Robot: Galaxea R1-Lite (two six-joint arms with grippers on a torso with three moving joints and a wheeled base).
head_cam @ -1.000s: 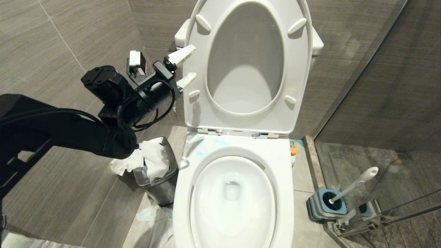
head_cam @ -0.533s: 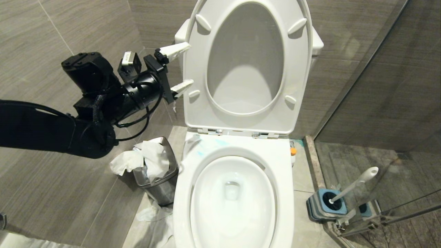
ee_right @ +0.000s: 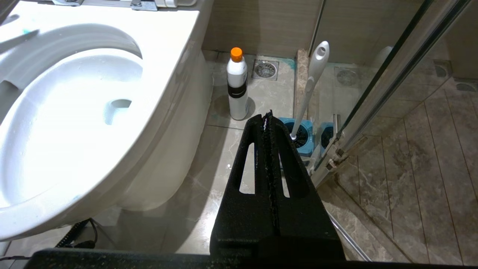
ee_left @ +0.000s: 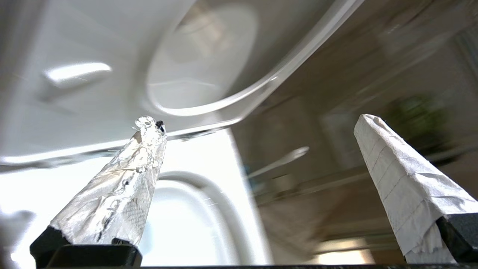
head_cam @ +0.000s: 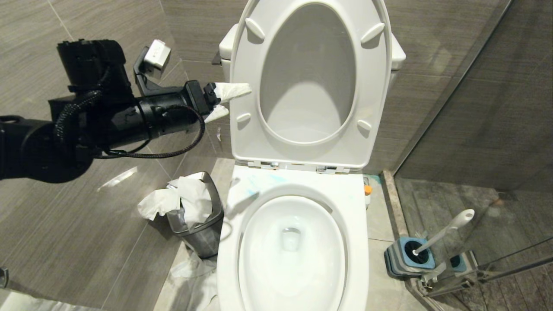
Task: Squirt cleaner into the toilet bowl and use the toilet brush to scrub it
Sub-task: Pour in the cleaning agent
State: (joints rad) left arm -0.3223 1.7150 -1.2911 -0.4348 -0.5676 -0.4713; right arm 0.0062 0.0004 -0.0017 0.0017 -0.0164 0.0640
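The left gripper (head_cam: 225,100), jaws spread and empty, hovers by the raised seat (head_cam: 309,82); below it, the toilet bowl (head_cam: 292,252) looks unscrubbed. Across the bowl, the toilet brush (head_cam: 440,233) sits in its holder (head_cam: 404,255). The right gripper (ee_right: 267,116) is closed, and most work remains

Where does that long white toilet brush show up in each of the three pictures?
Head view: long white toilet brush at lower right, standing in its blue holder.
Left wrist view: only a blurred pale streak, cannot tell.
Right wrist view: upper middle, beyond the shut right claw.
Shared landmark: glossy white toilet bowl.
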